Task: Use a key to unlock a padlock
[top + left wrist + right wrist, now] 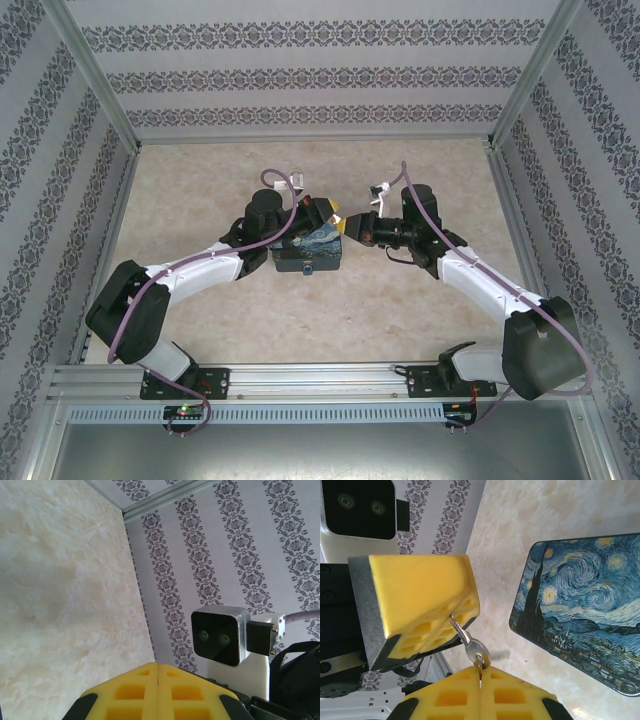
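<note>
The box (308,250) lies on the table with its starry-night face up, also in the right wrist view (585,610). The small silver key (472,647) hangs in the air above the right end of the box, between the two grippers. My left gripper (325,215) is shut on the key's blade; its yellow pads (425,590) fill the upper left of the right wrist view. My right gripper (481,669) is shut on the key's round head from below. In the left wrist view the left gripper (158,666) has its pads pressed together, and the key is hidden.
Patterned walls and aluminium posts (100,80) enclose the marble table (400,320) on three sides. The right wrist's camera block (220,635) sits close in front of the left gripper. Both arms meet just behind the box near the table's middle.
</note>
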{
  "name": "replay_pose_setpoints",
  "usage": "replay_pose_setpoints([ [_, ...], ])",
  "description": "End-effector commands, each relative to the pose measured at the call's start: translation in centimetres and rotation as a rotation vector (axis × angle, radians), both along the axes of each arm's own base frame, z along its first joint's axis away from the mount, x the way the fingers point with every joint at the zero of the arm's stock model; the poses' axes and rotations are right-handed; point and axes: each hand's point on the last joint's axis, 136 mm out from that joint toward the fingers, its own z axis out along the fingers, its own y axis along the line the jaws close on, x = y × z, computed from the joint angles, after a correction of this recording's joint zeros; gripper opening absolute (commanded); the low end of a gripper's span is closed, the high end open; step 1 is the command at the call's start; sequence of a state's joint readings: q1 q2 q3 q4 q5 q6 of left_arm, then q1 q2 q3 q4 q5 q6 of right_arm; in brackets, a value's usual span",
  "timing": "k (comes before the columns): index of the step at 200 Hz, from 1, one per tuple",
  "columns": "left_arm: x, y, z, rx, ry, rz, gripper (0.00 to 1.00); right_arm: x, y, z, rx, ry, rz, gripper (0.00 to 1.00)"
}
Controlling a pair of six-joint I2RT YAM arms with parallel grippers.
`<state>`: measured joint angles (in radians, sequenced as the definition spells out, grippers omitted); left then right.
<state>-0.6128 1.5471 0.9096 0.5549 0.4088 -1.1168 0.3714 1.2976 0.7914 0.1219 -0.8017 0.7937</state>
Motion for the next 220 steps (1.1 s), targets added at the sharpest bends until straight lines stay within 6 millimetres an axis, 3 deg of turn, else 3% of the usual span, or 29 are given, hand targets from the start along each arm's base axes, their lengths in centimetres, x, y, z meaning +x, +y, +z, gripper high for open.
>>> replay_pose_setpoints([
  [1, 0.3, 1.1, 0.0, 0.014, 0.038, 0.05, 0.16, 0.0, -0.3, -0.8, -0.035, -0.005, -0.017, 0.0],
  [15, 0.4, 2.2, -1.0, 0.058, 0.097, 0.093, 0.32, -0.1, -0.7, -1.1, -0.067, -0.012, -0.034, 0.0],
  [30, 0.3, 3.4, -1.5, 0.09, 0.151, 0.127, 0.44, -0.2, -1.2, -1.5, -0.113, -0.024, -0.049, 0.0],
  [44, 0.0, 4.3, -1.6, 0.098, 0.188, 0.15, 0.64, -0.2, -1.6, -1.9, -0.148, -0.035, -0.069, 0.0],
  [59, -0.3, 5.1, -1.5, 0.11, 0.226, 0.165, 0.73, -0.3, -1.8, -2.4, -0.194, -0.05, -0.084, 0.0],
  [104, -1.5, 5.4, -1.5, 0.153, 0.3, 0.145, 0.74, -0.4, -1.2, -3.0, -0.235, -0.064, -0.083, 0.0],
  [220, -2.0, 2.8, -4.6, -0.096, 0.444, 0.119, 0.68, -0.7, 1.1, -0.9, -0.15, -0.059, -0.059, 0.0],
])
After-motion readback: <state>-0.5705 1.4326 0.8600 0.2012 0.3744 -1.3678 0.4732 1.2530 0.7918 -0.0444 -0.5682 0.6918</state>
